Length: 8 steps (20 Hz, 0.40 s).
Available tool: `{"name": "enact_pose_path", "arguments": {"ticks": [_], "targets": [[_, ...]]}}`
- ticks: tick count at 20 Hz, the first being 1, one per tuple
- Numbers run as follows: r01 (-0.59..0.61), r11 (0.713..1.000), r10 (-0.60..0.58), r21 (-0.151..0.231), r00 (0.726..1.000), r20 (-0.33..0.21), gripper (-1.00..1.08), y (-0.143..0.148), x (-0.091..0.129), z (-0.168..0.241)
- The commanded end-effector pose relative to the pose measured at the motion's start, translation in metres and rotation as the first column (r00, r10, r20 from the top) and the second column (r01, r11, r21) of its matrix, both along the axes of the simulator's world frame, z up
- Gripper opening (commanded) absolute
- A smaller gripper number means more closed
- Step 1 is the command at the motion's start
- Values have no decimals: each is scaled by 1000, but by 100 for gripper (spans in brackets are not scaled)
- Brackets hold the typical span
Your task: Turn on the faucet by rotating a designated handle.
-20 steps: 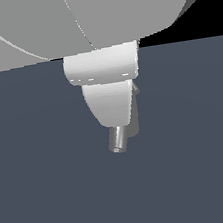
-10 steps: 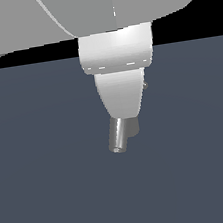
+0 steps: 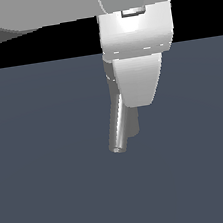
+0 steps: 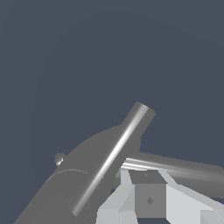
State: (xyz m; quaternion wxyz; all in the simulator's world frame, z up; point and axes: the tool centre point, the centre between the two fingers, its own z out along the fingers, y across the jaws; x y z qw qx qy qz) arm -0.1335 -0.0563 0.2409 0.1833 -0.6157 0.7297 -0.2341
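Note:
In the exterior view the faucet (image 3: pixel 133 126) is mostly hidden behind my white gripper (image 3: pixel 139 99); only its slanted grey spout (image 3: pixel 117 128) sticks out below the fingers. The handle is hidden there. The wrist view shows the faucet's round grey body (image 4: pixel 57 197) from above, with the spout (image 4: pixel 118 153) slanting across it. A second grey rod, the handle (image 4: pixel 179 169), juts sideways from the cap. My gripper (image 4: pixel 148 194) hangs just beside that rod. Its fingers (image 4: pixel 120 199) look closed together with nothing between them.
A flat dark blue-grey floor (image 3: pixel 48 183) spreads all around the faucet. The arm's large white links (image 3: pixel 42 7) fill the upper part of the exterior view. A small round knob (image 4: pixel 60 159) pokes out at the far side of the faucet body.
The gripper has shifted toward the exterior view's right and turned squarer to the camera. More of the spout's length now shows beside the fingers.

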Motion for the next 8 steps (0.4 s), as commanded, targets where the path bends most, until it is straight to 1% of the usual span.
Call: {"name": "enact_pose_path", "arguments": {"ticks": [1, 8], "targets": [[52, 999, -52, 12, 999, -4, -100, -25, -2, 0], [60, 998, -60, 13, 998, -7, -100, -42, 2, 5]]}}
